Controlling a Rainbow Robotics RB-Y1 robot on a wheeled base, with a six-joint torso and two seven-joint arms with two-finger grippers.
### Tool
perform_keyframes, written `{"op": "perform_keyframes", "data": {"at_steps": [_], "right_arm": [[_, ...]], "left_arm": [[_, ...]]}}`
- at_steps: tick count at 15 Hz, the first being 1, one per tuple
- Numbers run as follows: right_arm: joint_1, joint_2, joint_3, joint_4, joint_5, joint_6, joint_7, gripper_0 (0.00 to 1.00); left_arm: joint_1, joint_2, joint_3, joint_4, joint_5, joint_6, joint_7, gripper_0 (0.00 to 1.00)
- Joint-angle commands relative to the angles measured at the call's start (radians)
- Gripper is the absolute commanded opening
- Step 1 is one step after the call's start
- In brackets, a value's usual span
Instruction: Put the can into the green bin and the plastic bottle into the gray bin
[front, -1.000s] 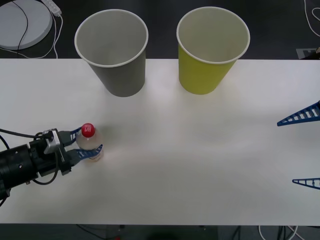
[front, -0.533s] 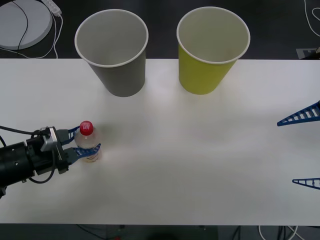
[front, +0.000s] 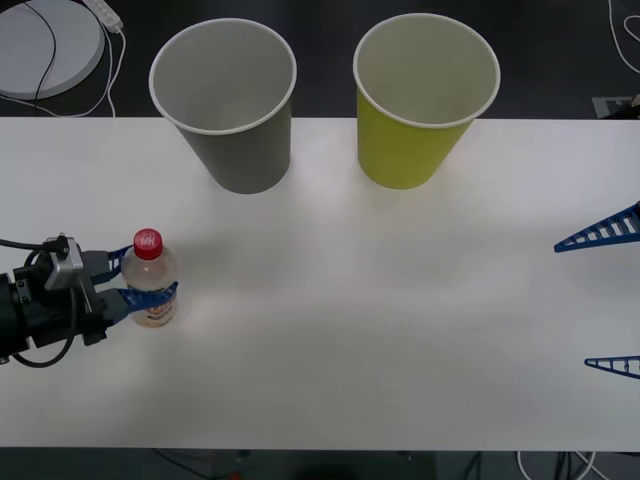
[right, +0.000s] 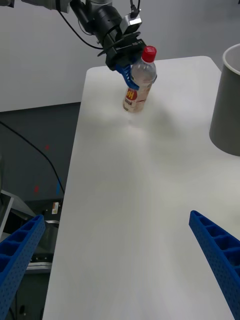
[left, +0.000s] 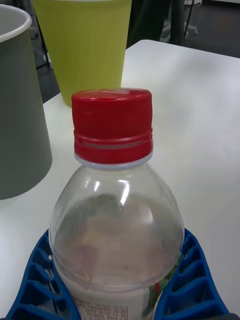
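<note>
Sliding left, the left tool (front: 128, 283) hugs the plastic bottle (front: 150, 283) (standing up), with the gray bin (front: 228, 100) far ahead.

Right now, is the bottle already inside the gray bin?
No, the bottle is held in the left gripper near the table's left edge, well short of the gray bin.

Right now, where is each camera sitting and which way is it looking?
Front view: from above the arms, looking down at the table; left gripper shut on the plastic bottle, right gripper open at the right edge.
Right wrist view: looks across the table past its own blue fingers at the bottle.
Left wrist view: close behind the bottle, facing the gray bin and green bin.
All three share the bottle.
</note>
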Motion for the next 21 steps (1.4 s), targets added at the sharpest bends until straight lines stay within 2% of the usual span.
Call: {"op": "perform_keyframes", "data": {"at_steps": [1, 4, 8, 13, 21], "right_arm": [[0.0, 0.0, 0.0, 0.0, 0.0, 0.0, 0.0, 1.0], [0.0, 0.0, 0.0, 0.0, 0.0, 0.0, 0.0, 1.0], [0.0, 0.0, 0.0, 0.0, 0.0, 0.0, 0.0, 1.0], [0.0, 0.0, 0.0, 0.0, 0.0, 0.0, 0.0, 1.0], [0.0, 0.0, 0.0, 0.0, 0.0, 0.0, 0.0, 1.0]], "left_arm": [[0.042, 0.049, 0.035, -0.068, 0.006, 0.011, 0.093, 0.0], [0.083, 0.106, 0.075, -0.119, 0.047, 0.012, 0.178, 0.0], [0.103, 0.202, 0.08, -0.119, 0.145, 0.034, 0.194, 0.0], [0.115, 0.326, 0.092, -0.12, 0.19, 0.077, 0.202, 0.0], [0.178, 0.429, 0.187, -0.12, 0.236, 0.127, 0.253, 0.0]]}}
